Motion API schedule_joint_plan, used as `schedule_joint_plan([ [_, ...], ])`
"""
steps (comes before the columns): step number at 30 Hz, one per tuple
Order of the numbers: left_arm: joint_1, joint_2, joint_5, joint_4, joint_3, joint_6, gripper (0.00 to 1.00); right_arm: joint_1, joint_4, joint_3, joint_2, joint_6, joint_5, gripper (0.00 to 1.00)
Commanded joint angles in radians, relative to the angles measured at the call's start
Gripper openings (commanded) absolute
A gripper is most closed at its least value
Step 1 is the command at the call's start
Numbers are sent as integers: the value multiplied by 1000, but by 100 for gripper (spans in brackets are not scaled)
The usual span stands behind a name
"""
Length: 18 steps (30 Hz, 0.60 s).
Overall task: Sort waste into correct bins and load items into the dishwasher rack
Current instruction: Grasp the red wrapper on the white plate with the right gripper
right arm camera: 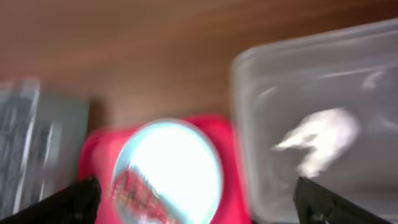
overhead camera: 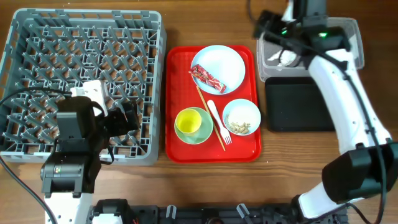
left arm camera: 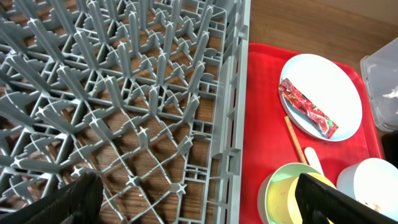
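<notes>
Woodgrain table [overhead camera: 205,22] bears pegged grey rack [overhead camera: 157,87] – glossy red tray [overhead camera: 180,74]

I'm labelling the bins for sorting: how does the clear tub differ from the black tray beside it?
The clear plastic tub is see-through with tall walls; the black tray is opaque and shallow. The tub holds a crumpled white tissue; the tray looks empty. Both are rectangular, of similar footprint, right of the red serving tray.

L arm [overhead camera: 73,134] folded, L gripper [left arm camera: 199,205] jaws wide apart, empty, R arm [overhead camera: 348,93] stretched fwd, R gripper [right arm camera: 199,202] jaws spread
</notes>
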Motion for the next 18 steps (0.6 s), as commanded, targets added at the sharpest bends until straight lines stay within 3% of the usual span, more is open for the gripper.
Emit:
schedule_joint_plan([
  [1,-6,2,-10,3,17,1,100,141,-42,-2,51,-320,-82,99],
  [5,-6,2,-10,-2,17,1,100,238,-81,-6,168,-492,-82,99],
  [18,-6,2,-10,-12,17,1,100,251,-86,-14,381,-516,-85,98],
])
